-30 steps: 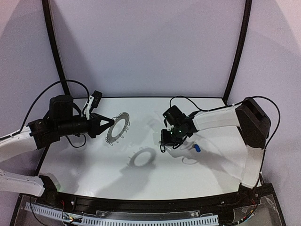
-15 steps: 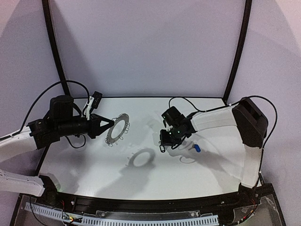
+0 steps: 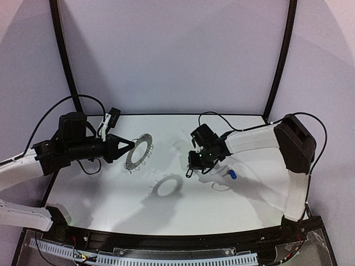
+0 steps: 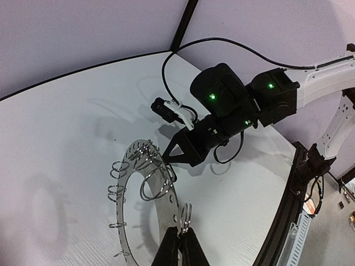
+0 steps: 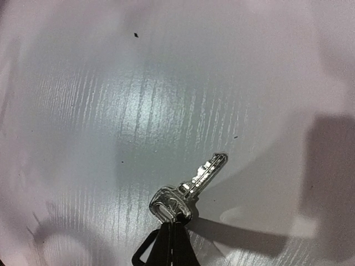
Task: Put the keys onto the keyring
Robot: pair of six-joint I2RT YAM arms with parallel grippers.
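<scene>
My left gripper [image 3: 132,146] is shut on the rim of the keyring [image 3: 140,149], a flat silver ring with wire clips, and holds it tilted above the table. In the left wrist view the keyring [image 4: 168,206] rises from my gripper [image 4: 181,234], which pinches the rim beside a clip. My right gripper [image 3: 191,168] is shut on the head of a silver key [image 5: 191,185] and holds it above the table, right of the ring; its black tag [image 5: 143,254] hangs beside the fingers. The blue-tag key [image 3: 232,174] lies on the table to the right.
The ring's shadow [image 3: 168,185] falls on the white table [image 3: 100,194] between the arms. The right arm [image 4: 233,105] faces the ring in the left wrist view. Black frame posts [image 3: 66,72] stand at the back corners, and a cable tray [image 3: 166,257] runs along the near edge.
My right gripper with the key has edged slightly towards the ring. The left gripper and the keyring have not visibly moved.
</scene>
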